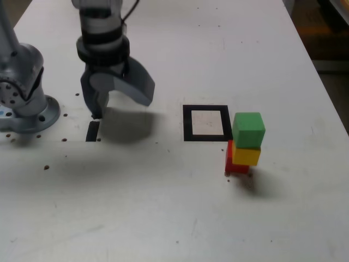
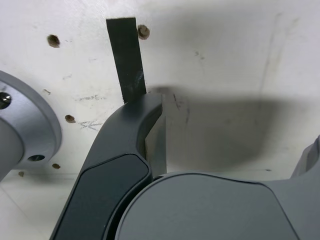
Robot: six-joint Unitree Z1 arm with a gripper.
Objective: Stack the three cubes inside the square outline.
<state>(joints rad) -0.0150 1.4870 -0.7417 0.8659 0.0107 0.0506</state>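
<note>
The three cubes stand in one stack on the white table: green cube (image 1: 248, 129) on top, yellow cube (image 1: 246, 156) under it, red cube (image 1: 233, 164) at the bottom, each a little askew. The stack stands just outside the square outline (image 1: 188, 123), at its near corner on the exterior view's right. The white inside of the outline holds nothing. My gripper (image 1: 121, 105) hangs low over the table far toward the exterior view's left, open, with nothing between its fingers. In the wrist view the gripper (image 2: 232, 125) shows one dark finger (image 2: 127, 145) over bare table.
A short black tape strip (image 1: 92, 131) (image 2: 127, 55) lies just below one fingertip. The arm's grey base (image 1: 30, 106) (image 2: 20, 130) is bolted at the exterior view's left. Small screw holes dot the table near it. The table's edge runs along the exterior view's right.
</note>
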